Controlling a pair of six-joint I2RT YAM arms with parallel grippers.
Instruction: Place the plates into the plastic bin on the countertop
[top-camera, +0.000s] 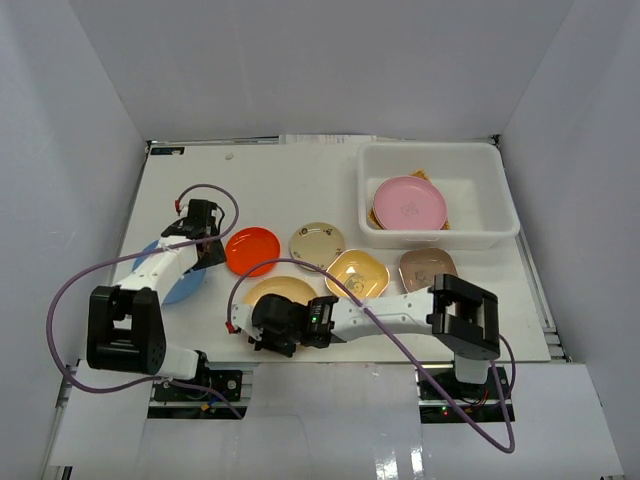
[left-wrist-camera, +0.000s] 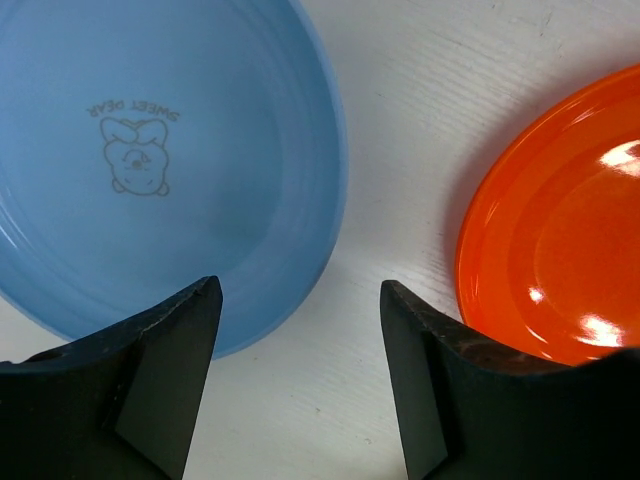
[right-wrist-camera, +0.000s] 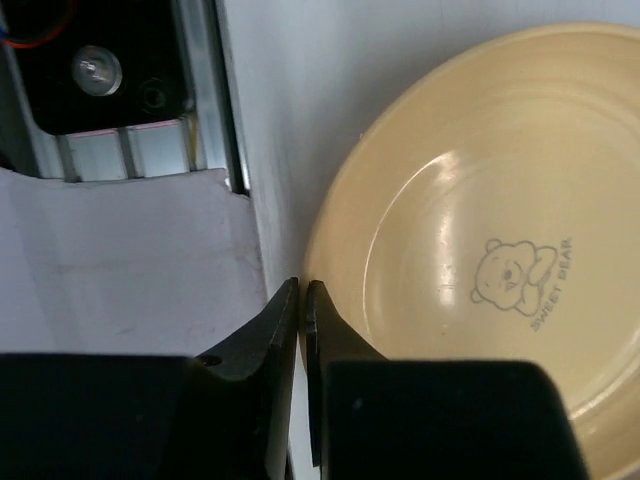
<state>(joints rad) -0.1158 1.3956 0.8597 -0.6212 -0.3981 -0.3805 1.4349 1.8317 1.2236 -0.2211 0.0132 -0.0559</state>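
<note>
My left gripper (top-camera: 210, 253) is open and empty, low over the countertop (top-camera: 280, 190). In the left wrist view it (left-wrist-camera: 300, 290) hangs over the bare gap between the round blue plate (left-wrist-camera: 150, 160) and the orange-red plate (left-wrist-camera: 560, 220). My right gripper (top-camera: 262, 326) is shut on the near rim of the tan-yellow plate (top-camera: 282, 292), which lies at the countertop's front edge. The right wrist view shows the jaws (right-wrist-camera: 303, 286) pinched on that plate's (right-wrist-camera: 480, 270) rim. The white plastic bin (top-camera: 490, 236) at the back right holds a pink plate (top-camera: 410, 203) on an orange-tan one (top-camera: 421, 175).
A cream plate (top-camera: 317, 243), a yellow rounded-square plate (top-camera: 357, 272) and a pinkish-brown one (top-camera: 428, 268) lie between the arms and the bin. The blue plate (top-camera: 180, 287) and the orange-red plate (top-camera: 252, 250) lie at the left. A metal rail (right-wrist-camera: 210, 110) runs along the front edge.
</note>
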